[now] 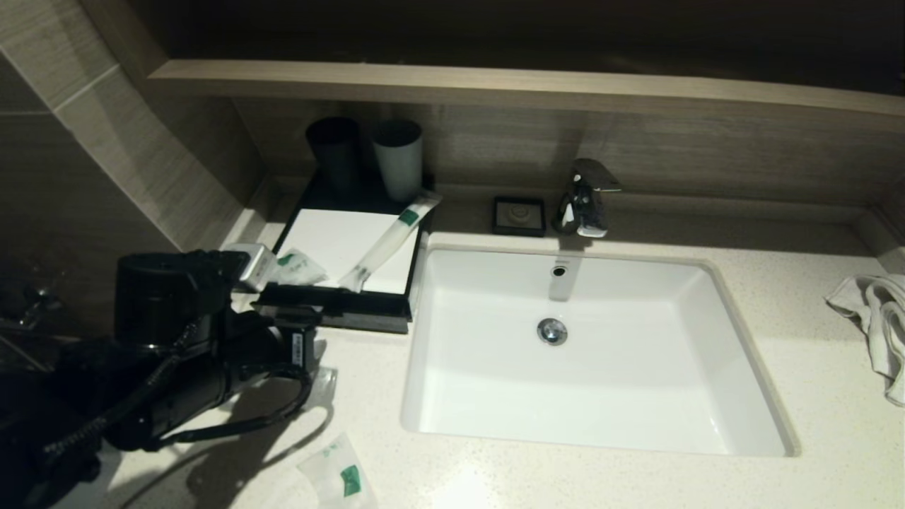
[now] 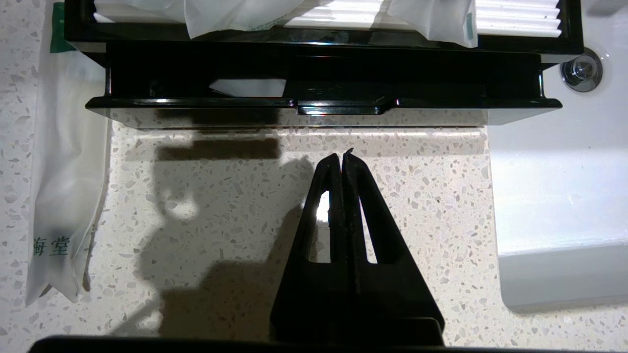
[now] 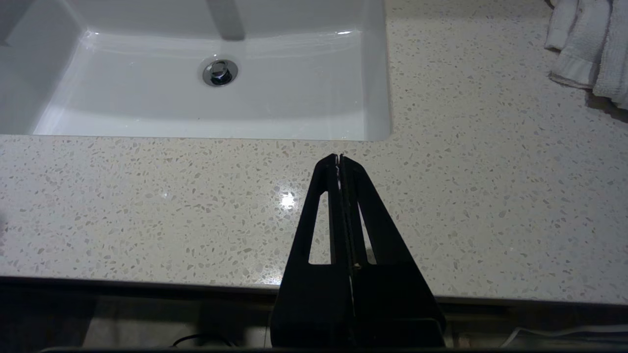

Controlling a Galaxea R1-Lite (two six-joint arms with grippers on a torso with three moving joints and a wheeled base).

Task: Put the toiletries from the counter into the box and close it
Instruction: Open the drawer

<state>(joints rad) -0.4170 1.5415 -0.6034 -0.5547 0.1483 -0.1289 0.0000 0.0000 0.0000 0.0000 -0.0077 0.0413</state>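
Head view: black box (image 1: 339, 283) left of the sink (image 1: 587, 353), one long sachet (image 1: 387, 240) on top. Left wrist view: left gripper (image 2: 342, 159) pressed together before the drawer (image 2: 324, 104); a packet (image 2: 64, 186) reads "海堂". Right wrist view: right gripper (image 3: 338, 159) together over bare counter (image 3: 147, 196).

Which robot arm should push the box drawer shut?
The left. Its gripper is shut and sits right in front of the open drawer. The right gripper is over by the sink.
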